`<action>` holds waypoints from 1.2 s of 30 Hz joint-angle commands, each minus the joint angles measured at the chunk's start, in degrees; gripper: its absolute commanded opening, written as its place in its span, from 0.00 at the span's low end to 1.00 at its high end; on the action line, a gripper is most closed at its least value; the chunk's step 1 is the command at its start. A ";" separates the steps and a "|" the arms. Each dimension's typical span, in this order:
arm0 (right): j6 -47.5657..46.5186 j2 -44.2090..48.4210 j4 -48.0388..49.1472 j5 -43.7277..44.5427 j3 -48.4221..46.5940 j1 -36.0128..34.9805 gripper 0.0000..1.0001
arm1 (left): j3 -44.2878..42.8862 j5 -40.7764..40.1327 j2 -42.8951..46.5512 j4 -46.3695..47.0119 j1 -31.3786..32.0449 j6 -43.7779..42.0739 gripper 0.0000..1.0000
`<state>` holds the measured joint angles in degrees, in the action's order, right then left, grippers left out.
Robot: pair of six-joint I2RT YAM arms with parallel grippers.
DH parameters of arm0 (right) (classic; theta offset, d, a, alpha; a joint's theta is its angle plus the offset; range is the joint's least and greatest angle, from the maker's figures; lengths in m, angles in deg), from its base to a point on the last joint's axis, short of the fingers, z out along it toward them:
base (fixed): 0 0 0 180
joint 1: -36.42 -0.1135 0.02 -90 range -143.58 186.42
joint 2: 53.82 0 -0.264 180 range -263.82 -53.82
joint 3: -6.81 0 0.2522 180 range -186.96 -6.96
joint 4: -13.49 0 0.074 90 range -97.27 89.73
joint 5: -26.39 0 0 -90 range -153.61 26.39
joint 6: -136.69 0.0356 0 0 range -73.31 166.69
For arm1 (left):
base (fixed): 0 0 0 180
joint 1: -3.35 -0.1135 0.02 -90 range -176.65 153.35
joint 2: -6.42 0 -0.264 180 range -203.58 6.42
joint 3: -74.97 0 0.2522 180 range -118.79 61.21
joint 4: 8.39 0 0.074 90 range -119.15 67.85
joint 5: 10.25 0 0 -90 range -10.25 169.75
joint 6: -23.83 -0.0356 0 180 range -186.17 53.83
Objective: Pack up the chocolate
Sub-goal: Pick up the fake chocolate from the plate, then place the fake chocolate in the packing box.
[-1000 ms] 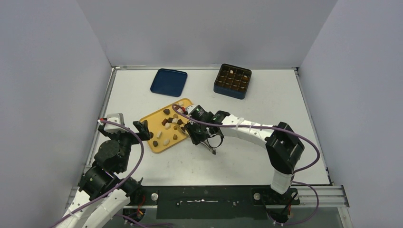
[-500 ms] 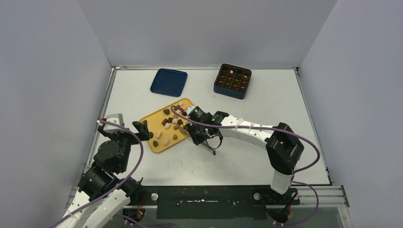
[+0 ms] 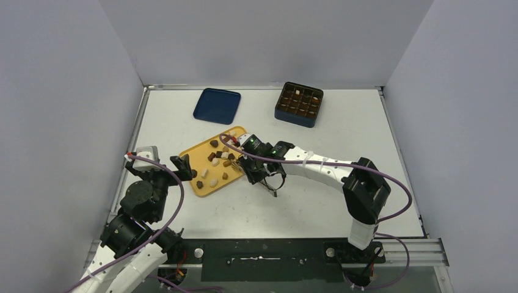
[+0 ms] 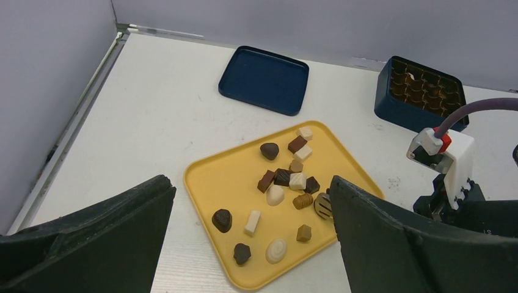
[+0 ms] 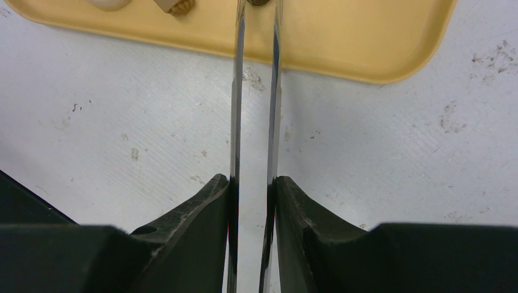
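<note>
Several chocolate pieces (image 3: 217,160), dark, caramel and white, lie scattered on the yellow tray (image 3: 194,160); the left wrist view shows the chocolate (image 4: 287,177) on the tray (image 4: 226,177). My right gripper (image 3: 253,173) (image 5: 253,180) is shut on a pair of metal tongs (image 5: 237,91). Their blades run close together over the tray's rim (image 5: 366,43). The slotted tong tip (image 4: 322,206) sits beside a caramel piece. My left gripper (image 3: 183,166) (image 4: 249,183) stands open at the tray's left side, nothing between its fingers.
The dark blue gridded box (image 3: 299,104) (image 4: 421,91) stands at the back right with a few pieces in its cells. Its flat blue lid (image 3: 217,105) (image 4: 264,79) lies at the back, left of the box. Walls close off the table's sides.
My right gripper has squeezed the tongs narrower and shifted slightly left toward the tray. The left arm has not moved.
</note>
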<state>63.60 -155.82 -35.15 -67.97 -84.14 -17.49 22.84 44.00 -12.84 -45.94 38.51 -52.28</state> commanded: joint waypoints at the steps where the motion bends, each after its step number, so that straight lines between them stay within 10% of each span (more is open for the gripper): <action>1: -0.86 3.22 0.29 2.04 -3.38 0.98 0.22 | -0.81 -0.38 0.27 1.20 -0.26 -0.35 0.97; 36: -2.98 4.36 -0.52 3.87 -11.73 34.85 0.21 | -0.70 0.74 0.03 1.39 -0.26 -0.36 0.97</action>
<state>60.67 -152.72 -37.59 -65.35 -91.95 13.45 22.84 44.07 -12.84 -45.94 38.51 -52.28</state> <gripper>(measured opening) 0.293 0.973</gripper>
